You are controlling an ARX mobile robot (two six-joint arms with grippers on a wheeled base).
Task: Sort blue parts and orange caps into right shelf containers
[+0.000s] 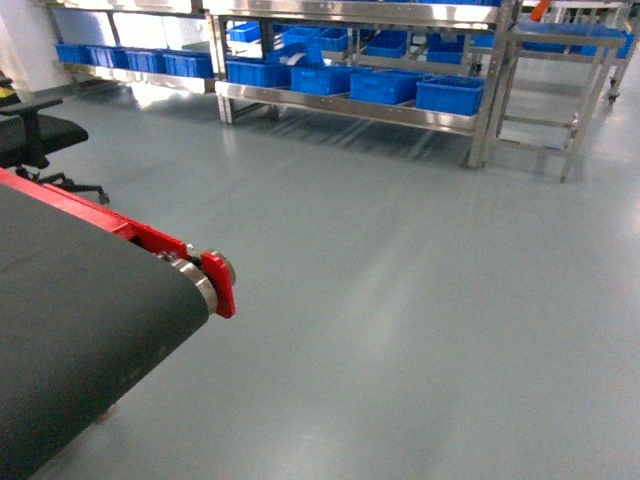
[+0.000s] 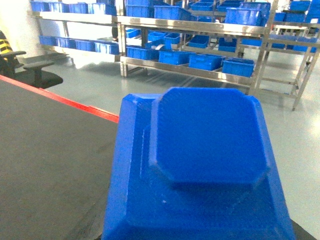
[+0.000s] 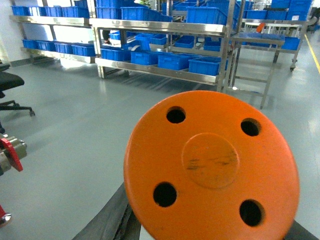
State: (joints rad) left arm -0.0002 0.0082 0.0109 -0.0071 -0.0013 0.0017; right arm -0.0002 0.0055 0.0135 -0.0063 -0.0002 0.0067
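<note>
Filling most of the left wrist view, a blue part [image 2: 200, 170] with a raised eight-sided top is seen right in front of the camera, above the dark conveyor belt [image 2: 45, 165] with its red edge [image 2: 75, 104]. The left claw itself is not seen in any view, so whether it is spread or pressed on the blue part cannot be told.

An orange cap [image 3: 212, 165] is shown just as close in the right wrist view: a round flat face with four holes and a scuffed disc in the middle. No numerals can be read on the face that is shown. Dark shapes are seen at its lower edge, but the right claw cannot be made out, and its state cannot be told either.

From the head view, neither arm is seen. The end of the belt [image 1: 70, 330] is seen at lower left, with a red end bracket [image 1: 218, 282] and a metal roller [image 1: 200, 285]. A grey floor [image 1: 400, 300] lies between the belt and a steel shelf rack [image 1: 350, 105] at the far side. Blue crates [image 1: 450, 93] are lined up on the lower shelf of the rack, well apart from the belt. A second rack [image 1: 135, 62] with smaller blue bins stands to the left of it, and a black office chair [image 1: 35, 140] stands at the left edge.
</note>
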